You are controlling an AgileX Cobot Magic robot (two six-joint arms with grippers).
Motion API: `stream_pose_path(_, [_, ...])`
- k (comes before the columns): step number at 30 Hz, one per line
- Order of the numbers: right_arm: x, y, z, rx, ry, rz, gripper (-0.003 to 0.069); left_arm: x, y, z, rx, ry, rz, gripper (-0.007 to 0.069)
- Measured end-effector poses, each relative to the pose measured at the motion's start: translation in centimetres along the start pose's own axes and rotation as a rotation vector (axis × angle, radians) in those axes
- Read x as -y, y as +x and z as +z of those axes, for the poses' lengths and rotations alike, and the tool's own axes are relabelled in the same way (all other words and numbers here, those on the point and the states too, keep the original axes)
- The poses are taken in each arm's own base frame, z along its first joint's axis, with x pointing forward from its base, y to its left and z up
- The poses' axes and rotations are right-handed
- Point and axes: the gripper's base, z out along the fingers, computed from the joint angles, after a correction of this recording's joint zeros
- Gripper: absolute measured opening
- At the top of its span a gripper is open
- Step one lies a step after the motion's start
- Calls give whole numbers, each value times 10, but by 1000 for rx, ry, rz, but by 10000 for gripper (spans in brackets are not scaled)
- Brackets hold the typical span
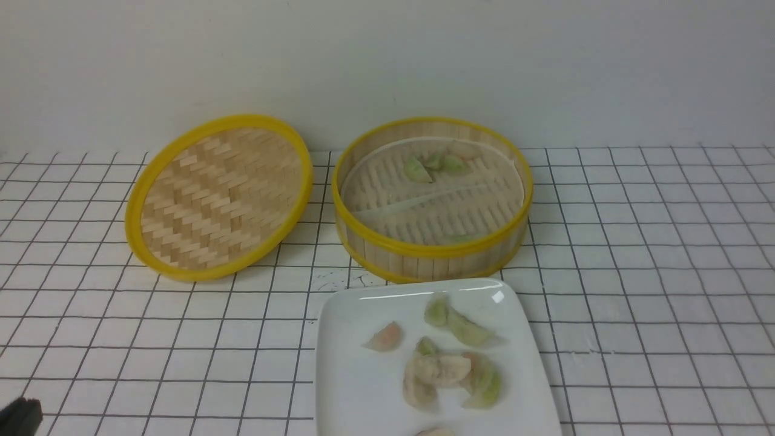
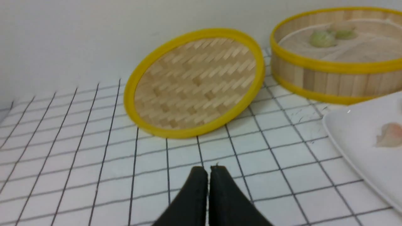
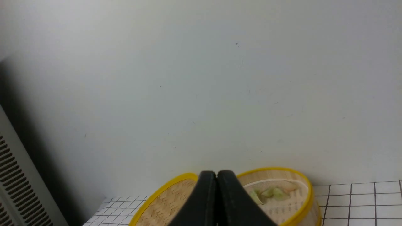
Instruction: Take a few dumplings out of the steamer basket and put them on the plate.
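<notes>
The steamer basket (image 1: 424, 248) stands at the table's middle back, with a few pale green dumplings (image 1: 436, 165) against its far wall. In front of it lies the white plate (image 1: 357, 375), carrying several dumplings (image 1: 448, 366), green, beige and one pink (image 1: 385, 337). My left gripper (image 2: 209, 169) is shut and empty, low over the tiles near the table's front left. The plate (image 2: 361, 141) and the basket (image 2: 329, 83) lie off to its side. My right gripper (image 3: 216, 173) is shut and empty, raised and facing the wall, with the basket (image 3: 309, 188) beyond it. It does not show in the front view.
The shallow woven lid (image 1: 218, 197) leans tilted to the left of the basket, its rim close to the basket's. A white wall runs behind the table. A dark bit of my left arm (image 1: 21, 415) shows at the front left corner. A slotted grey panel (image 3: 15, 188) stands far left.
</notes>
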Motion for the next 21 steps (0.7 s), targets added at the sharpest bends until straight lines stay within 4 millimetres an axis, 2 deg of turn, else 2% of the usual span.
stream_pose_path(2, [0,0,0,-1,1,0,-15,0,17,5,-47,-17,-7,-6])
stream_pose_path(5, [0,0,0,-2,2,0,-15,1,29,8,-84,-22,-10,-6])
stream_pose_path(21, [0,0,0,-4,5,-1,-15,1,29,8,-85,-24,-11,-6])
